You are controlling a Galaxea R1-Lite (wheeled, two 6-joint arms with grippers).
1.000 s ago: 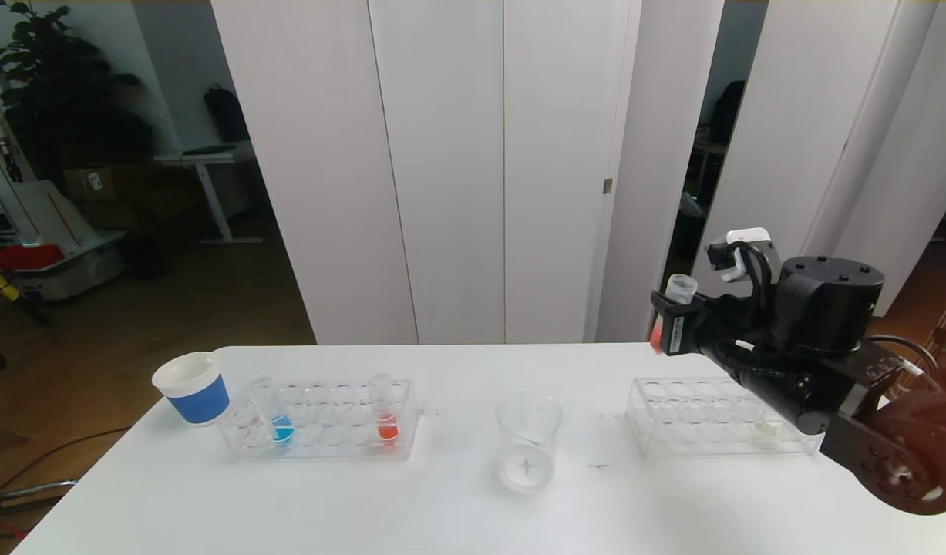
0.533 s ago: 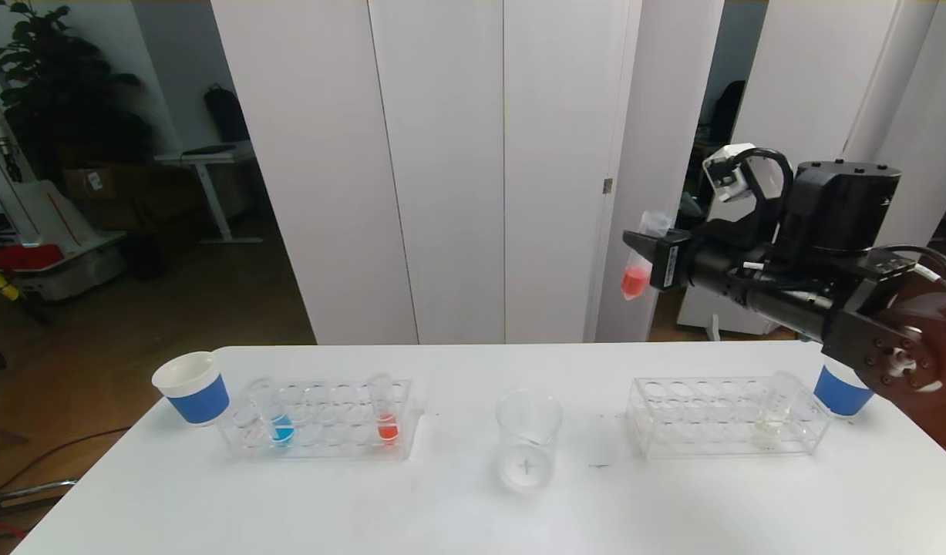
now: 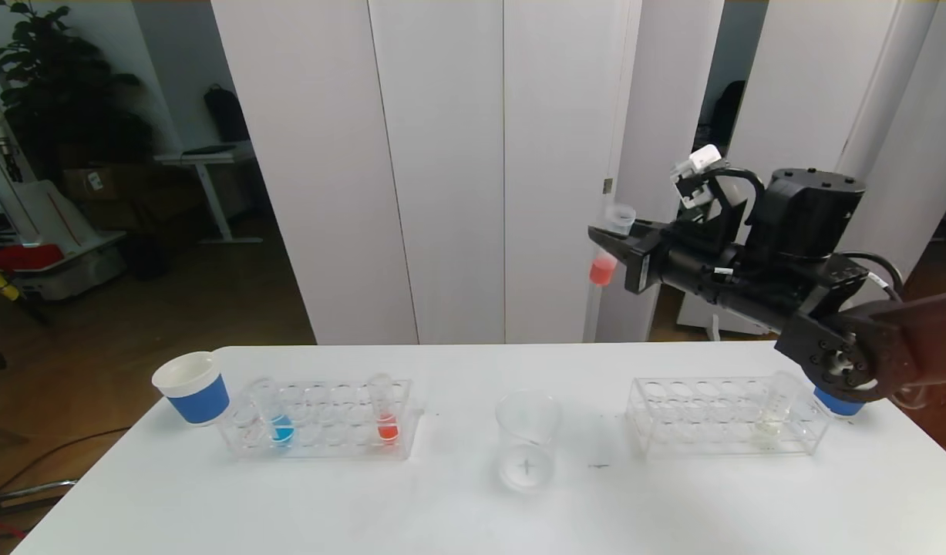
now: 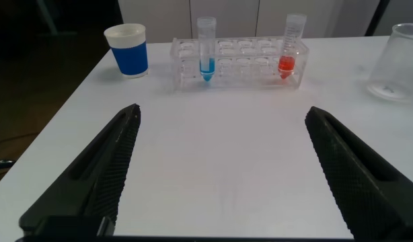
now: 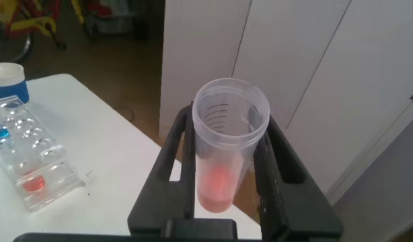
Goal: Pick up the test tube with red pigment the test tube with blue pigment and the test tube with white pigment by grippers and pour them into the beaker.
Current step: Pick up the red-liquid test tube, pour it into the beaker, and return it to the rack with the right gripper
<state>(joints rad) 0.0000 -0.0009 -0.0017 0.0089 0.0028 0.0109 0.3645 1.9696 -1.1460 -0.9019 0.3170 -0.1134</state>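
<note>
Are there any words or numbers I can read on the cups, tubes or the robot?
No readable words or numbers.
Beaker: a small cross mark at its base, a sign only.
Held red tube in the right gripper: faint scale lines, too small to read.
Right gripper: a pale label on its side, too blurred to read.

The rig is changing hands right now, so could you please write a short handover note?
Right claw: shut on the red tube, upright, raised above the table behind and to the right of the beaker.
Left claw: open, well above the table facing the left rack; out of the head view.
Left rack holds the blue tube and a second red-orange tube. The white tube stands in the right rack.
Done: one red tube picked up.
Left: nothing visibly poured; pour red, then blue and white.
</note>
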